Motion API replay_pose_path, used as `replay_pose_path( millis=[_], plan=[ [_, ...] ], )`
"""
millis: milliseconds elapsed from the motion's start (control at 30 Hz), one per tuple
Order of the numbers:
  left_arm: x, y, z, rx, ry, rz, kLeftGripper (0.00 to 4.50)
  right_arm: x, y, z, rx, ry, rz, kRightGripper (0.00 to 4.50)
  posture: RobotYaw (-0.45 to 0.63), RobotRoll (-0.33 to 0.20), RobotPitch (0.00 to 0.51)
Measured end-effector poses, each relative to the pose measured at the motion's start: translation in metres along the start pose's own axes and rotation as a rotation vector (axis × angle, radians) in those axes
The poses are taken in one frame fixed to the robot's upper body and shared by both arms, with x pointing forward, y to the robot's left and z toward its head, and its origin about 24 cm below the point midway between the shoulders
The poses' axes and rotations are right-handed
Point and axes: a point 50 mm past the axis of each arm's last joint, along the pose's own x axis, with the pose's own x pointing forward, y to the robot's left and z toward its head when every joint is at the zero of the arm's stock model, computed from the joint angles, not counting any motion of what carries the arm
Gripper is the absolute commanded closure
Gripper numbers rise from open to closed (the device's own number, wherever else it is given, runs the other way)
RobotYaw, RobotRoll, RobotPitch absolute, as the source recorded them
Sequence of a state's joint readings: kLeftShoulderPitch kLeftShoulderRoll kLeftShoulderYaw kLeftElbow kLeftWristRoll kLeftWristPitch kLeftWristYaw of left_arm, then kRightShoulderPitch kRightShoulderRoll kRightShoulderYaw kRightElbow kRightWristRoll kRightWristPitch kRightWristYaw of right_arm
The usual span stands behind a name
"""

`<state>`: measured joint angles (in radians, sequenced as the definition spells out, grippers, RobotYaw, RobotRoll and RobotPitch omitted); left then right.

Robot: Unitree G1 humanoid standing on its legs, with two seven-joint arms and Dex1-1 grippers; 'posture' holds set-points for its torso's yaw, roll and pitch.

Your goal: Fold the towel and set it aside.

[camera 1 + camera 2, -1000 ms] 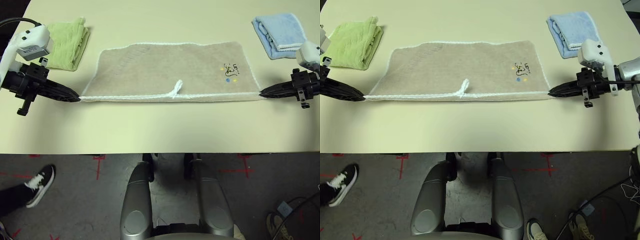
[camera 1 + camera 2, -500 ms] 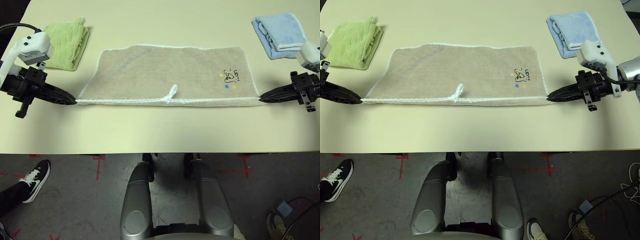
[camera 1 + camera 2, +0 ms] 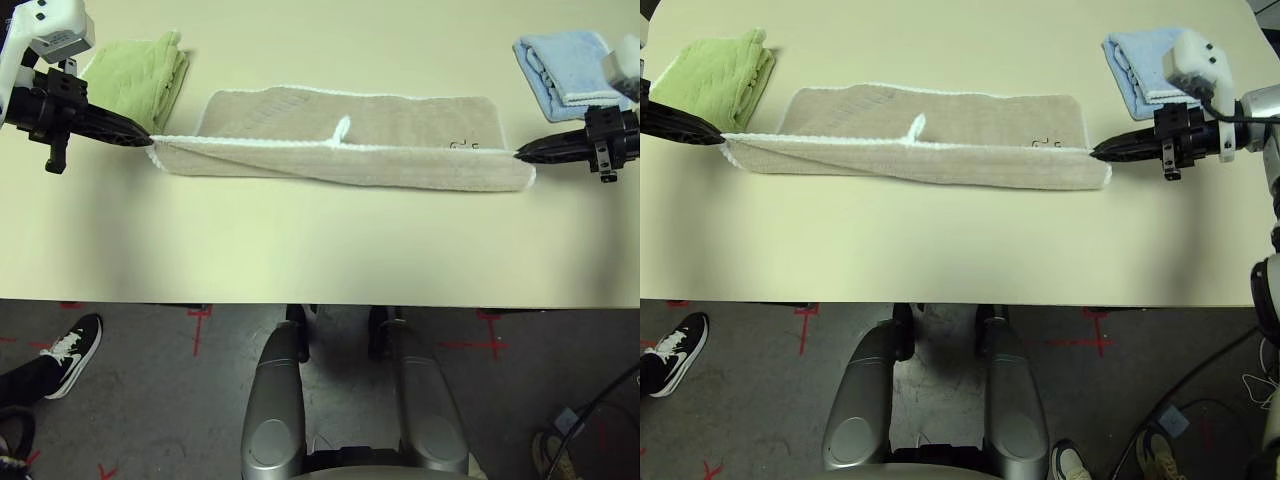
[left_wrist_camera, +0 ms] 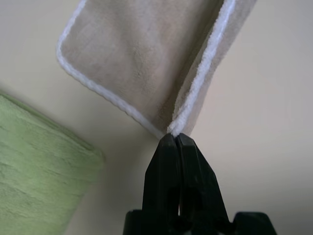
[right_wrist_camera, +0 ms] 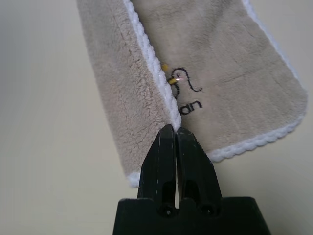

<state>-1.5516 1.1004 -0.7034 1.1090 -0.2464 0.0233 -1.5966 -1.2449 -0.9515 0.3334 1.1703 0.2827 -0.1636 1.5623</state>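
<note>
Both hands have carried the towel's (image 3: 400, 165) near edge farther back.

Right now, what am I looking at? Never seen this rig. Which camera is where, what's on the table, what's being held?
It is a two-armed humanoid robot at a table. The two wide pictures come from its head camera, looking down; the two close-ups come from cameras on its wrists.

The left gripper and the right gripper are each shut on an end of the white edging of a beige towel, holding that edge lifted above the layer lying flat.

A folded green towel lies at far left, a folded blue towel at far right.
</note>
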Motion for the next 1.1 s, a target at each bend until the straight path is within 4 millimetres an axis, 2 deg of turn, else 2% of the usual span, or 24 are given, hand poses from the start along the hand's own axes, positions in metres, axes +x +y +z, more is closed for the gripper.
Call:
replay_pose_path(
  millis=[367,567,833,1100],
  plan=[
    [0.02,0.013,0.013,0.04,-0.069,0.139,4.44,0.011,-0.01,-0.006,-0.059,0.067,-0.206,4.5,0.01,0.0,0.389],
    [0.022,0.018,0.016,0.053,-0.07,0.225,4.44,0.019,-0.02,0.004,-0.074,-0.007,-0.356,4.5,0.01,0.0,0.389],
    [0.028,0.026,0.019,0.061,-0.099,0.382,4.44,0.025,-0.024,0.009,-0.08,-0.02,-0.409,4.5,0.01,0.0,0.393],
    [0.038,0.03,0.027,0.072,-0.124,0.452,4.44,0.028,-0.027,0.01,-0.088,0.0,-0.455,4.5,0.01,0.0,0.395]
  ],
)
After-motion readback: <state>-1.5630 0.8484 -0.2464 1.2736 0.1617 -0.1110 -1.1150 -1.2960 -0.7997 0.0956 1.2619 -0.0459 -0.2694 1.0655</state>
